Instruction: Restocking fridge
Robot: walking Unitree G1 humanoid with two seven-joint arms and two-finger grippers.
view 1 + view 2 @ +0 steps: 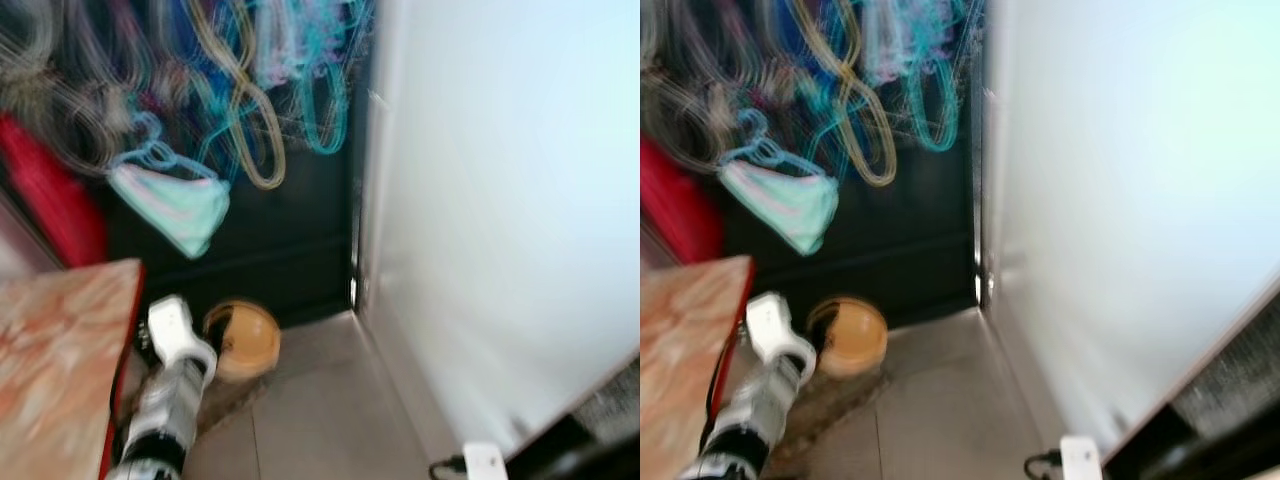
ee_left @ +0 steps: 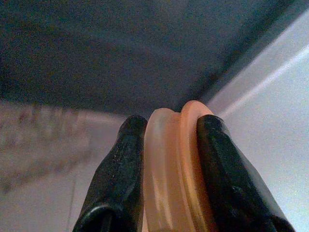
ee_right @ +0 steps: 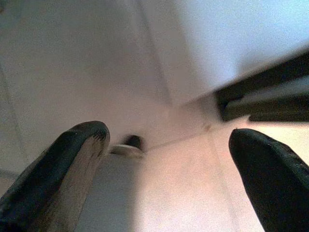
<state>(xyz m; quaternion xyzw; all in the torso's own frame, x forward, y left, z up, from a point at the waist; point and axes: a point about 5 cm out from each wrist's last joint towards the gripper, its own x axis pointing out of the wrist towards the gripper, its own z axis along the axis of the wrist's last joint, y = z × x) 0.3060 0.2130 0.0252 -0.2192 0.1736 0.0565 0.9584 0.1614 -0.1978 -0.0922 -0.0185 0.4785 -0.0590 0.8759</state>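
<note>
Head views, motion-blurred: I see my left arm (image 1: 165,400) reaching forward and down at lower left, beside the edge of a reddish marbled table (image 1: 60,350). My left gripper (image 2: 169,130) is clamped on a tan, round lidded container (image 1: 242,340); in the left wrist view its two black fingers (image 2: 118,174) press against either side of the container's ridged rim (image 2: 171,169). The container hangs well above the grey tiled floor (image 1: 320,410), in front of a dark panel (image 1: 280,250). A large white surface (image 1: 500,200), apparently the fridge side or door, stands to the right. Coloured hangers (image 1: 250,110) smear across the top. In the right wrist view, my right gripper (image 3: 169,145) has its fingers spread wide apart over pale floor, holding nothing
</note>
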